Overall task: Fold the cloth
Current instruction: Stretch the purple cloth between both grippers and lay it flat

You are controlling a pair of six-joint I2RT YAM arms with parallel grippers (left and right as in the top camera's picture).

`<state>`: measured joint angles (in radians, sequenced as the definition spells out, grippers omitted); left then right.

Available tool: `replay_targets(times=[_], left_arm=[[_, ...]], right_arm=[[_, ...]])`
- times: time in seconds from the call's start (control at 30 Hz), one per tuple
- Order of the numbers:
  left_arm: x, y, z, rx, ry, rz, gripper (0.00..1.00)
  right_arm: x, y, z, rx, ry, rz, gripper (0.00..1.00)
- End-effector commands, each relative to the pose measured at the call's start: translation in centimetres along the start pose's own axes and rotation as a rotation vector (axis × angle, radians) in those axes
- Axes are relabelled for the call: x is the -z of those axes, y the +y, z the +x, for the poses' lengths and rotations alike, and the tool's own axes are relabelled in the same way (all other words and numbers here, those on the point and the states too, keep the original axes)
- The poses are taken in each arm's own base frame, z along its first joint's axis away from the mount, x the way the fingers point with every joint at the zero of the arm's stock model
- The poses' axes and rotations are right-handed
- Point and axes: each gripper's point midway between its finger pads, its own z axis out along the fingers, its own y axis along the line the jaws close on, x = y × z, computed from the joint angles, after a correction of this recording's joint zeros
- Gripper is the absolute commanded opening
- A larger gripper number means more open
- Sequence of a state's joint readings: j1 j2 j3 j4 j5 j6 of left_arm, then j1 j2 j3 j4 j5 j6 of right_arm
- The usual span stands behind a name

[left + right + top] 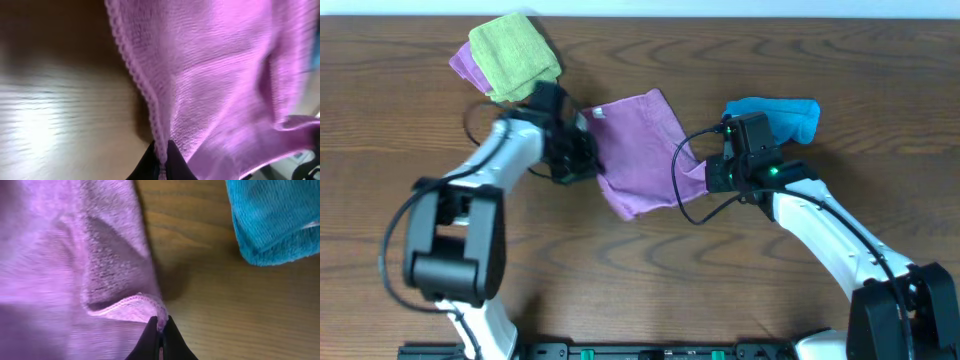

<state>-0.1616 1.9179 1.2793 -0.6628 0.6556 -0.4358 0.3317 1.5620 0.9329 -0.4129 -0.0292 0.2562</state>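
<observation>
We log the cloth (pixel 638 150) mid-table (pixel 620 280), between the left gripper (pixel 586 158), pinched on its left edge, and the right gripper (pixel 707 174), pinched on its right edge. A folded cloth (pixel 515 55) lies behind at left, atop a flat cloth (pixel 466 68). A bunched cloth (pixel 780 118) lies at right, just behind the right gripper.

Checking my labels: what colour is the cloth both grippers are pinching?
Lilac-purple terry towel, shown best in the overhead view.

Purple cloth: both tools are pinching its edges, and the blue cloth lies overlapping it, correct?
No. The blue cloth lies apart from the purple cloth, with bare table between them; the right wrist view shows it. The left tool and right tool do each pinch an edge.
</observation>
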Motion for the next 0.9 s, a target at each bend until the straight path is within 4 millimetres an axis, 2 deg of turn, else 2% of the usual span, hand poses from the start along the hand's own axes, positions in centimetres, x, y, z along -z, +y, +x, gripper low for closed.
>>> replay_targets(times=[0.0,0.13,0.37,0.4,0.57,0.83,0.87], left_arm=[[5.2,-2.8,-2.1,-0.120,-0.109,0.057,0.06],[7.0,-2.7,-2.6,-0.128,-0.120,0.046,0.06],[7.3,-0.1,-2.0,-0.112,-0.103,-0.074,0.14],[7.3,0.2,-1.9,-0.111,-0.102,-0.088,0.16],[7.4,1.3,-1.5,-0.108,-0.089,-0.148,0.41],[7.4,1.7,-0.6,-0.086,-0.055,-0.162,0.58],[7.4,1.8,-0.4,-0.080,-0.046,-0.166,0.60]], right_arm=[[0.8,0.4,-0.9,-0.010,-0.032,-0.003,0.01],[0.8,0.4,-0.9,-0.012,-0.031,-0.003,0.01],[0.8,0.5,-0.5,-0.019,-0.015,-0.009,0.01],[0.8,0.6,-0.4,-0.019,-0.011,-0.012,0.01],[0.8,0.5,-0.1,-0.019,0.002,-0.010,0.01],[0.8,0.4,0.5,-0.019,0.027,-0.003,0.01],[0.8,0.4,0.6,-0.017,0.029,-0.002,0.04]])
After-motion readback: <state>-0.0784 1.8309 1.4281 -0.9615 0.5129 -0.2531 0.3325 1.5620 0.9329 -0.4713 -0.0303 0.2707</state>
